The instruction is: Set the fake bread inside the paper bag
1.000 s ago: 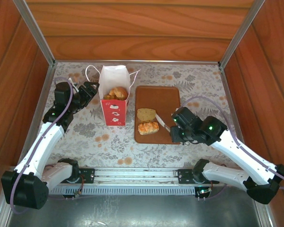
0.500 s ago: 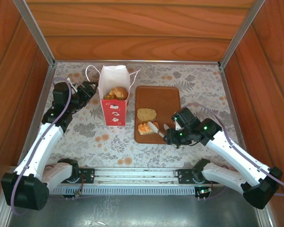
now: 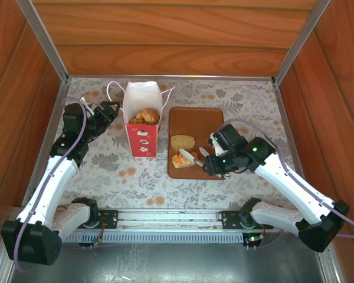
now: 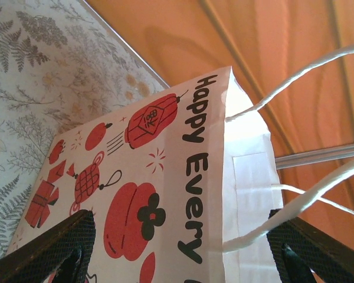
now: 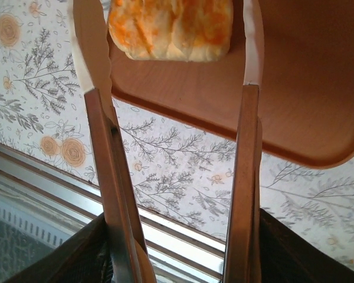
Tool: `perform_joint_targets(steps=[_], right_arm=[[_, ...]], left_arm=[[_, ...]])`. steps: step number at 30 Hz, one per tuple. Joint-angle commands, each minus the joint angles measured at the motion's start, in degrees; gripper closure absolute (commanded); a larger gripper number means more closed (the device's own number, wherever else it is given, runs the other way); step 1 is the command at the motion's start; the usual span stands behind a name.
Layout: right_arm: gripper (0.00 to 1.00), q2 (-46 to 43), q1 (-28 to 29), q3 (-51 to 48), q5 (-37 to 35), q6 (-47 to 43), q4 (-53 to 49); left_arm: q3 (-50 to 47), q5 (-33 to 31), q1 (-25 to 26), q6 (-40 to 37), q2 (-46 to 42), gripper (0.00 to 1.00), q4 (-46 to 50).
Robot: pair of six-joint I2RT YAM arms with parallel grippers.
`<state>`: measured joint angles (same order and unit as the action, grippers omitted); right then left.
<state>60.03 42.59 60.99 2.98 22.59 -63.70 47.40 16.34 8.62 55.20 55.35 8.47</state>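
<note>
White bag point(image 3: 143, 140): from above you see it upright near the far-left corner of the table point(image 3: 248, 100), rolls point(image 3: 146, 115) inside.
Tray point(image 3: 211, 121): flat on the table, just right of the bag.
Slice point(image 3: 182, 142): by the tray's left edge.
Loaf point(image 3: 182, 160): at the tray's near-left corner, just nearer you than the slice.
Right gripper point(image 3: 212, 161): clamped on tongs point(image 3: 192, 155), whose tips straddle the loaf.
Left gripper point(image 3: 113, 111): just beside the bag's left side.
Left wrist, fingers point(image 4: 53, 250): spread wide, the printed bag face point(image 4: 147, 194) between them; you cannot tell whether they touch it.
Left wrist, cords point(image 4: 295, 76): white handle loops, one running down to the right-hand finger.
Right wrist, tongs point(image 5: 100, 135): two metal arms with pale tips, held apart, one on either side of the loaf point(image 5: 171, 26).
Right wrist, loaf: lying on the tray point(image 5: 295, 88) near its edge; you cannot tell whether the tips touch it.
</note>
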Motion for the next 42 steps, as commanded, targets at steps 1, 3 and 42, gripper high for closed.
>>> perform_joint_targets(steps=[1, 3, 42], right_arm=[[0.41, -0.5, -0.4, 3.3, 1.7, -7.3, -1.2], [0.41, -0.3, 0.5, 5.1, -0.3, -9.3, -1.4], [0.42, 7.5, 12.7, -3.3, -31.5, -59.1, 7.6]], left_arm=[[-0.2, -0.6, -0.6, -1.7, -1.7, 0.2, 1.2], [-0.2, -0.7, -0.9, -2.3, -2.1, 0.19, 1.2], [-0.6, -1.1, -2.4, -4.8, -3.8, 0.17, 2.3]])
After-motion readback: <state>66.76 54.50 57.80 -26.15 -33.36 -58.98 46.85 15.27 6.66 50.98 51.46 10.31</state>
